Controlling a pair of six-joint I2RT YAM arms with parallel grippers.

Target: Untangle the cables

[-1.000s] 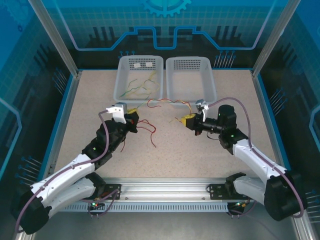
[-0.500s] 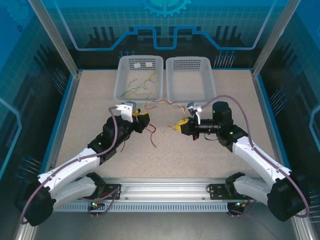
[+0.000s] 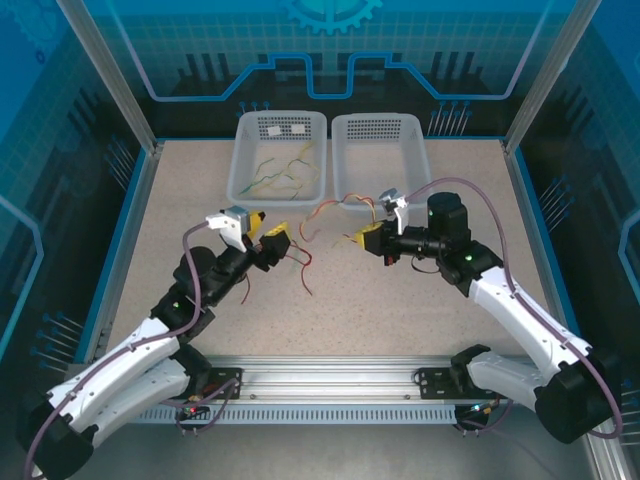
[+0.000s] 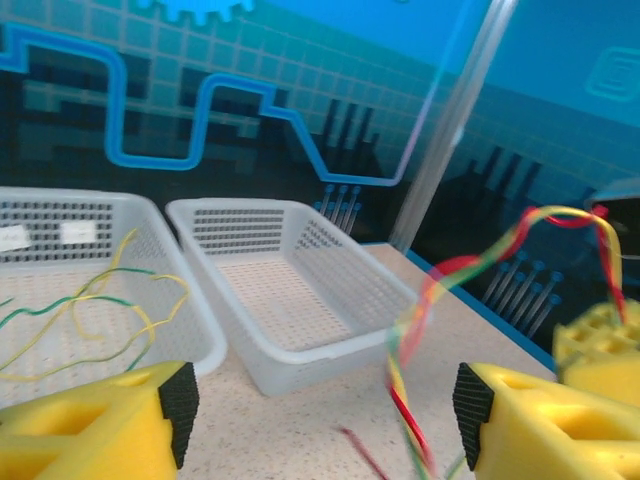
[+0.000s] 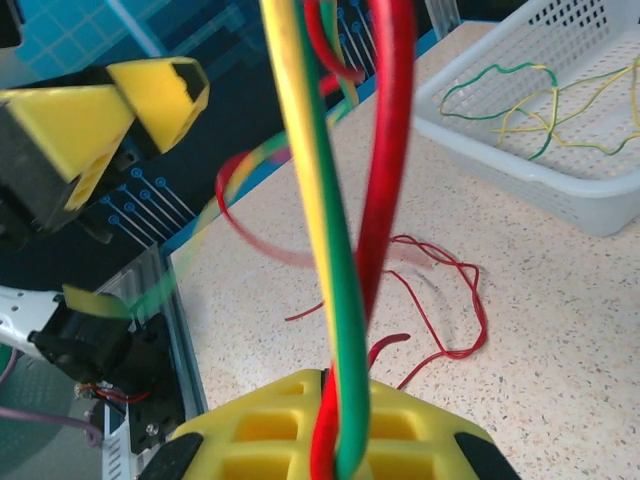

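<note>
Two cables, red + yellow-green, wound round each other into one twisted strand point(image 5: 335, 250): thin, glossy, wavy. Pinched at one end in right claw point(image 3: 372, 238), fingers closed tight on it, above mid-tabletop a bit twd right edge. From there bowing twd far edge, just short of right basket point(image 3: 383, 150), then curling down beside left claw point(image 3: 266, 228).

Left claw wide open, yellow pads point(image 4: 110, 425) far apart. Strand seen blurred betw. them in left wrist view, closer to the pad on that view's right; no contact visible.

More loose red cables point(image 3: 298, 260) lying in loops on tabletop point(image 3: 180, 200) approx centre, just nearside of left claw. Several yellow-green cables point(image 3: 283, 176) heaped loosely inside left basket point(image 3: 282, 114) at far edge, right basket close alongside.

Vs 0.5 s ago:
- Left claw pulled back twd left edge.
- Right claw shifted slightly twd right + far edges, so wider gap betw. the two.
- Strand no longer running fairly level from claw to claw; now bowed closer to right basket, left end drooping.
- Loose red cables + left basket contents in same spots.
</note>
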